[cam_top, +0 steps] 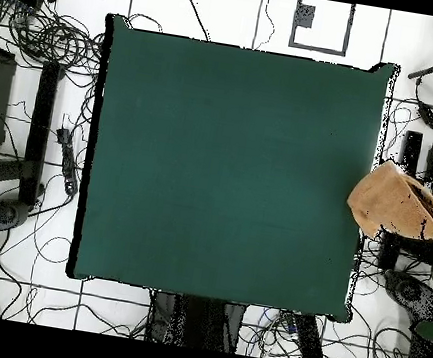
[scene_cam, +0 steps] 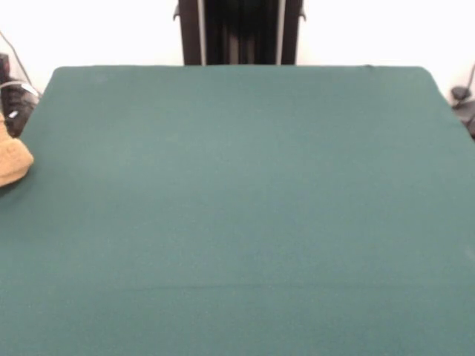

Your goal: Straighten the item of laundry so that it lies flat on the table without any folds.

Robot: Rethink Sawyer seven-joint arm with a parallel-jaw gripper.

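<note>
At three o'clock in the overhead view, over the desk [cam_top: 222,168] edge: towel [cam_top: 398,208], bunched, mostly hanging off past the green cloth toward a dark shape at the picture's border, the pincer. Front view: only a tan lump [scene_cam: 13,159] at nine o'clock. Pincer just in sight at the overhead view's right border, by the towel, closed. Judged soft, light, limp, slow to slide on felt; best taken by a corner or border band, then dragged flat.
</note>
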